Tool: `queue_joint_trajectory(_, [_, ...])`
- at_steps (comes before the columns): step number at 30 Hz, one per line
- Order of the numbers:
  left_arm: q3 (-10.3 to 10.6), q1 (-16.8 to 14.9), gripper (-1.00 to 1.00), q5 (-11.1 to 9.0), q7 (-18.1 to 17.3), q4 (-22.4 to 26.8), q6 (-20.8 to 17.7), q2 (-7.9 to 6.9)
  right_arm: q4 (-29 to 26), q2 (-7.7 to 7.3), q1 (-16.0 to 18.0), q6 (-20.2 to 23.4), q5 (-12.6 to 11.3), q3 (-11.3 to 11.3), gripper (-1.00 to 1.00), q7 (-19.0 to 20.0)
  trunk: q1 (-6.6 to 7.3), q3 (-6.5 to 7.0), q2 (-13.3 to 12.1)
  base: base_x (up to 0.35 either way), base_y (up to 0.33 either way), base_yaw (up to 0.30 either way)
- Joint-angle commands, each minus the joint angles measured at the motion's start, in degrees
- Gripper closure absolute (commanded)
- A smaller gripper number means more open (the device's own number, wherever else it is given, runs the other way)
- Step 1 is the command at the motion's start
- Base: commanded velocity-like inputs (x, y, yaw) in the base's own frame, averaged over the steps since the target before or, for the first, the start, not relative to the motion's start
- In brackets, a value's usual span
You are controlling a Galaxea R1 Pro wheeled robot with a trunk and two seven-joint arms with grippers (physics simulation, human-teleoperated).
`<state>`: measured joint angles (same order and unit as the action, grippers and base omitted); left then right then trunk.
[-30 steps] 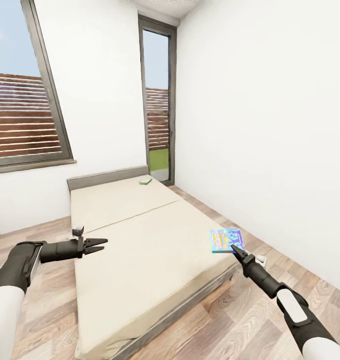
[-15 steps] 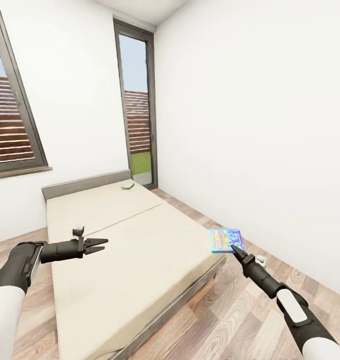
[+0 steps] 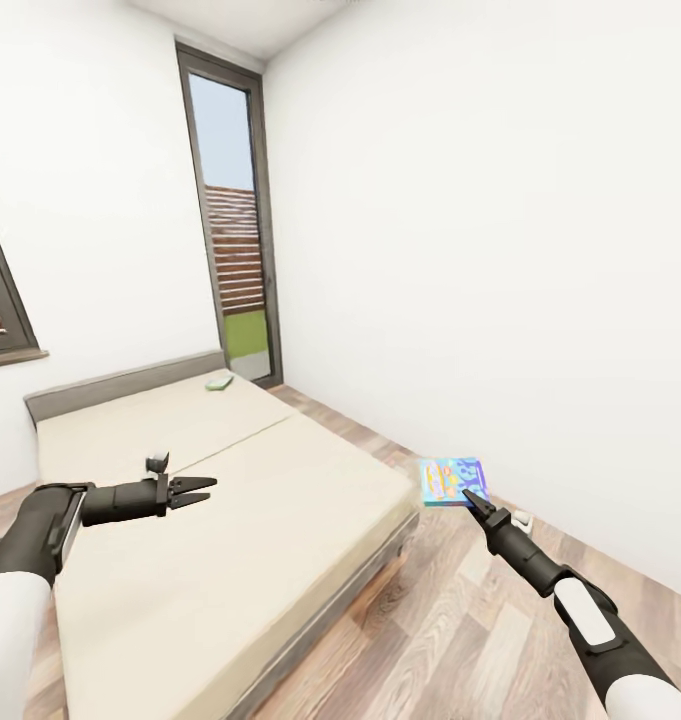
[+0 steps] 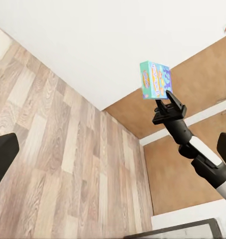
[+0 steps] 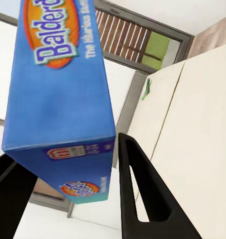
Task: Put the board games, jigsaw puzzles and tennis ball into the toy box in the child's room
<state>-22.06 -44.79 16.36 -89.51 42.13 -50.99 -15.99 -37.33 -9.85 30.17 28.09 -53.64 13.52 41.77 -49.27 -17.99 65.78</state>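
Above floor, right tool [image 3: 470,496] – blue board game [image 3: 452,481] (upright)

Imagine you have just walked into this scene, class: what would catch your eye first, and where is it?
The bright blue board game stands out first, held up in the right gripper above the wood floor, beside the bed's near corner. Next comes the wide beige bed stretching toward the far wall, with a small green box lying by its headboard. The left gripper hangs open over the mattress, holding nothing.
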Motion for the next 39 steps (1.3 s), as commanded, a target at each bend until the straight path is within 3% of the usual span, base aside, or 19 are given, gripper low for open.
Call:
queue_joint_trajectory(1, [-0.18, -0.04, -1.0, 0.61, -0.49, 0.06, -0.6, 0.04, 0.04, 0.01, 0.06, 0.45, -0.42, 0.1, 1.0, 0.05, 0.22, 0.17, -0.37, 0.0, 0.0, -0.247])
queue_joint_trajectory(17, [-0.18, -0.04, -1.0, 0.61, -0.49, 0.06, -0.6, 0.08, 0.02, 0.1, 0.06, 0.39, -0.42, 0.1, 1.0, -0.01, 3.74, 3.87, -6.79, 0.0, 0.0, -0.247])
queue_joint_trajectory(30, [-0.16, -0.04, -1.0, 0.61, -0.49, 0.06, -0.42, 0.06, 0.02, 0.05, 0.06, 0.39, -0.41, 0.1, 1.0, -0.02, 3.74, 4.55, -6.79, 0.002, 0.0, -0.247])
queue_joint_trajectory(39, [-0.09, -0.04, -1.0, 0.61, -0.23, 0.06, -0.27, 0.17, 0.12, 0.06, 0.06, 0.39, -0.42, 0.15, 1.0, -0.01, 3.74, 5.02, -6.79, 0.24, -0.081, -0.247])
